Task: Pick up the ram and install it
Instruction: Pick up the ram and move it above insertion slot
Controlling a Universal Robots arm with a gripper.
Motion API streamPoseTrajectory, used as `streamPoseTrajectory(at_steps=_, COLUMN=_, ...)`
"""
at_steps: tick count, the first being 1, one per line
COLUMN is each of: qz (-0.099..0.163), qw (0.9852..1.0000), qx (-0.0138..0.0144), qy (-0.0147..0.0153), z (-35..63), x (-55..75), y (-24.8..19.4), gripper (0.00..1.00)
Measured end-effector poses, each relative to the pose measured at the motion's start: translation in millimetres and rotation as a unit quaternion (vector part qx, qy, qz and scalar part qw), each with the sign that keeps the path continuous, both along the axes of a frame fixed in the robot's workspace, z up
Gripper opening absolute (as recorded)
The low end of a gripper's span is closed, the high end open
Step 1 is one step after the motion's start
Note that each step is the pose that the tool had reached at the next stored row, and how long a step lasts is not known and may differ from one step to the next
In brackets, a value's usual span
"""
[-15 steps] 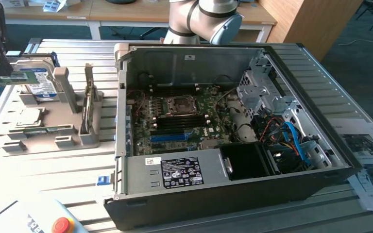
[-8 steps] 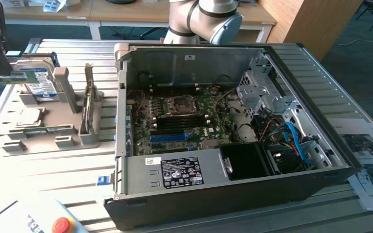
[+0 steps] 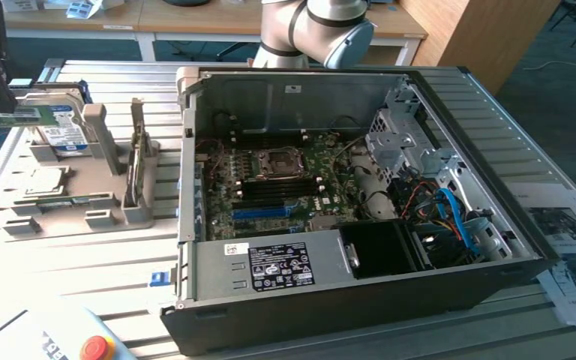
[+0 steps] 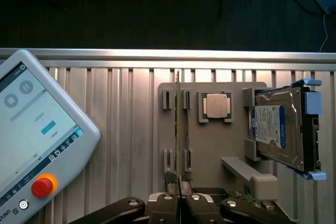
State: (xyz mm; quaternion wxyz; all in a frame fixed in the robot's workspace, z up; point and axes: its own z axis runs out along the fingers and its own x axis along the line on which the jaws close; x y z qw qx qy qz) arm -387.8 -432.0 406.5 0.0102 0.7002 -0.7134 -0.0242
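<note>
Over grey tray [image 4: 210, 150], pincer [image 4: 179, 184] clamps the ram [image 4: 179, 129].

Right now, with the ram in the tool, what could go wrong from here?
The tool pinches the ram along its thin edge, so it might tilt or slip. On the way to the open case, it could clip the upright card standing in the grey holder.

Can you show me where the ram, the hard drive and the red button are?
ram [image 3: 6, 116], exterior view, middle of the green stick.
hard drive [image 4: 273, 129], wrist view, its labelled face.
red button [image 4: 43, 186], wrist view, its top.
</note>
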Motion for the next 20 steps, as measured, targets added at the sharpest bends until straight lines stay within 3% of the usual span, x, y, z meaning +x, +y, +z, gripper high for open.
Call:
streamPoseTrajectory(at_steps=4, qz=0.0, qw=1.0, qx=0.0, qy=0.0, z=0.0, x=3.0, y=-0.1, gripper=0.12)
streamPoseTrajectory(at_steps=20, qz=0.0, qw=1.0, qx=0.0, qy=0.0001, z=0.0, x=37.5, y=-2.0, gripper=0.12)
